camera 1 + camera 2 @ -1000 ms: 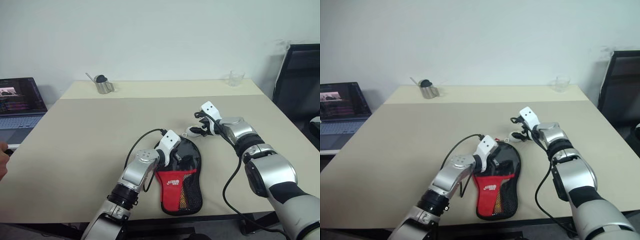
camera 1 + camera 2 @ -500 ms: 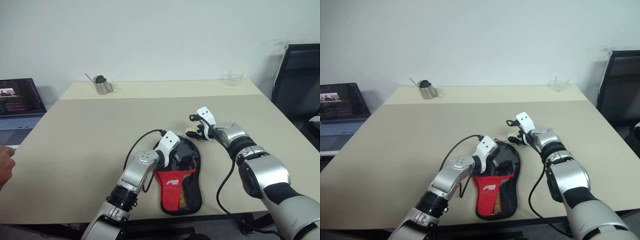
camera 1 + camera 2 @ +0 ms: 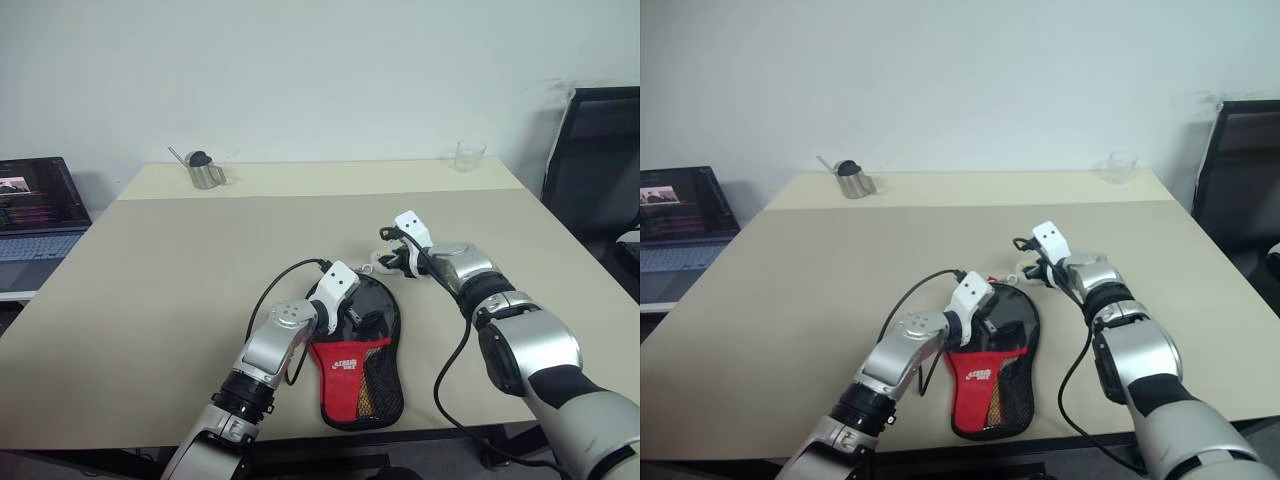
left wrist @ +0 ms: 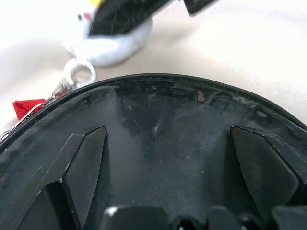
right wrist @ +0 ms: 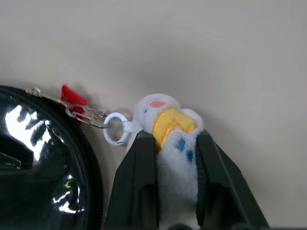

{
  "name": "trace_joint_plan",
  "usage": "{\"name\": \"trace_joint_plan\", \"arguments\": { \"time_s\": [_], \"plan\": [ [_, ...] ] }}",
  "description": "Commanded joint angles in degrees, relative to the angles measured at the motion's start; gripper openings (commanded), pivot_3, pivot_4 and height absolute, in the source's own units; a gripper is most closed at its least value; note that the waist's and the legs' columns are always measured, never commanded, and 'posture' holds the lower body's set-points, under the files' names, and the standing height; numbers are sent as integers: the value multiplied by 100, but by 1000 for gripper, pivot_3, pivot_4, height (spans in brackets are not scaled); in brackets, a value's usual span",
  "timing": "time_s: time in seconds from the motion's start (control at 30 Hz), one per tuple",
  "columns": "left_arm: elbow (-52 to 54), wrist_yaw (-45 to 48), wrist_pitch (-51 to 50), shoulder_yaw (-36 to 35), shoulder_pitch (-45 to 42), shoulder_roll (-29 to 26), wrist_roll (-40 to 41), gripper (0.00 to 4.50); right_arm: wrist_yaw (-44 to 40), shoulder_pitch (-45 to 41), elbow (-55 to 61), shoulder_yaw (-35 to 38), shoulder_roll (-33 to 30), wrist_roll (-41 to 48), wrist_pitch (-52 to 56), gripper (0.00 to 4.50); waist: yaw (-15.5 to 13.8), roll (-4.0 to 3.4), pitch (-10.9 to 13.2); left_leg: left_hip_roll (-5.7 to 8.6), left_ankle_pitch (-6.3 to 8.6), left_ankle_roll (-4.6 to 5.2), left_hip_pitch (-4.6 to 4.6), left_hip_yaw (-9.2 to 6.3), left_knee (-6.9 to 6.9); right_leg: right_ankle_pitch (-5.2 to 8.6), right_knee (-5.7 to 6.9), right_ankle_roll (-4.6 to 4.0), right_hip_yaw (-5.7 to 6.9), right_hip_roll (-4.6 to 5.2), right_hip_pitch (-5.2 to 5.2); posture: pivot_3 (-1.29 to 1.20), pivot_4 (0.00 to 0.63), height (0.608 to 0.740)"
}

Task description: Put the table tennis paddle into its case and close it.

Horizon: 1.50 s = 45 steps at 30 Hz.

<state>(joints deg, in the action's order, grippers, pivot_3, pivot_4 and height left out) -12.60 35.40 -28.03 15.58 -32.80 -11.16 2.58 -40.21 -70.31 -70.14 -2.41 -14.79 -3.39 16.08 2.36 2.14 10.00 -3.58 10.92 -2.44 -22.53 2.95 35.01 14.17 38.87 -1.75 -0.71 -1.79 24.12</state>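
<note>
White and yellow plush, the little charm (image 5: 168, 139) on the zip pull, sits squeezed between your right gripper's (image 5: 167, 158) two black fingers, just beyond the rounded black top of the paddle-shaped fabric case (image 3: 360, 350), whose red lower part with its white logo and mesh pocket points back toward you on the beige table (image 3: 180, 270). Your left gripper (image 4: 168, 182) lies with its fingers spread wide, pressing flat on the glossy black round part and holding nothing. You cannot see the table tennis paddle itself; judging by the flat, filled look of the case it is probably already inside, but that is not certain. The risk from here lies in the pull: the charm hangs from a thin white ring (image 5: 115, 128) and a small metal clip (image 5: 84, 114), so a tug off the line of the zip may jam the slider or strain the clip. Soft plush can also slip out of the fingers. If your left gripper bears down too lightly, the whole case may slide along with the pull.
</note>
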Motion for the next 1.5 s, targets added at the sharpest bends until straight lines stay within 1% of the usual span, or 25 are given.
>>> {"name": "trace_joint_plan", "arguments": {
  "time_s": [0.03, 0.1, 0.2, 0.3, 0.4, 0.53, 0.67, 0.77, 0.83, 1.27, 1.5],
  "plan": [
    [-260, -86, -180, 91, 179, -51, -148, 4500, -271, -109, 530, -74, -201, -30, -25, 477, 0, 0, 0, 0, 0, 0, 0, 0, 0, 0, 0, 0, 0, 0, 0, 0, 150, 740],
    [-279, -83, -194, 72, 184, -31, -118, 4500, -287, 13, 864, -315, -366, -270, -152, 465, -1, 0, 0, 0, 0, 0, 1, 0, 0, 0, 0, 0, 0, 0, 0, 0, 150, 740],
    [-312, -121, -216, 36, 194, 19, -85, 4500, -366, 190, 1348, -525, -568, -448, -63, 461, -4, 0, 0, 0, 0, 0, -1, -1, -1, 0, -2, 1, 0, 0, 0, 0, 150, 740],
    [-329, -121, -223, 49, 187, 44, -74, 4500, -491, 548, 1842, -812, -792, -664, -52, 461, -26, 0, 0, 2, 0, 0, -4, -1, -1, 0, -8, 1, 1, 0, 0, 0, 150, 740],
    [-354, -134, -228, 39, 185, 62, -66, 4500, -428, 846, 2228, -948, -898, -769, -100, 460, -35, 0, 0, 2, 0, 0, -3, 2, -1, -1, -10, 3, -2, 0, 0, 0, 150, 740],
    [-340, -148, -270, 21, 205, 66, -51, 4500, -620, 1204, 2867, -1012, -1022, -733, 135, 459, -37, 0, 0, 1, 0, 0, 1, 2, -1, -1, -7, 4, -3, 0, 0, 0, 150, 740],
    [-359, -151, -268, 54, 219, 44, -87, 4500, -983, 1586, 3537, -1101, -1288, -704, 274, 458, -39, 0, 0, 2, 0, -1, 2, 3, -1, -2, -9, 4, -3, 0, -1, 0, 150, 740],
    [-368, -168, -272, 56, 229, 43, -97, 4500, -1549, 1947, 4187, -1097, -1611, -496, 318, 457, -45, 1, 0, 3, 0, -1, 0, 1, -2, -2, -11, 5, -1, 0, -1, 0, 150, 740],
    [-366, -169, -272, 56, 237, 41, -102, 4500, -1753, 2136, 4482, -1062, -1780, -406, 325, 456, -46, 1, 0, 3, 1, -1, -1, 2, -4, -1, -17, 5, -1, 0, -1, 0, 150, 740],
    [-444, -105, -234, 92, 190, 11, -127, 4500, -2193, 2873, 5490, -1025, -2349, -55, 236, 452, -50, 3, -1, 6, 2, -2, -3, 0, -6, -2, -30, 8, 1, 0, -3, 0, 150, 740],
    [-494, -56, -201, 174, 169, -7, -157, 4500, -2413, 3222, 5748, -1081, -2709, -16, 129, 438, -65, 4, -2, 8, 2, -2, -5, -7, -6, -2, -37, 8, 9, 0, -5, 0, 150, 740]
  ]
}}
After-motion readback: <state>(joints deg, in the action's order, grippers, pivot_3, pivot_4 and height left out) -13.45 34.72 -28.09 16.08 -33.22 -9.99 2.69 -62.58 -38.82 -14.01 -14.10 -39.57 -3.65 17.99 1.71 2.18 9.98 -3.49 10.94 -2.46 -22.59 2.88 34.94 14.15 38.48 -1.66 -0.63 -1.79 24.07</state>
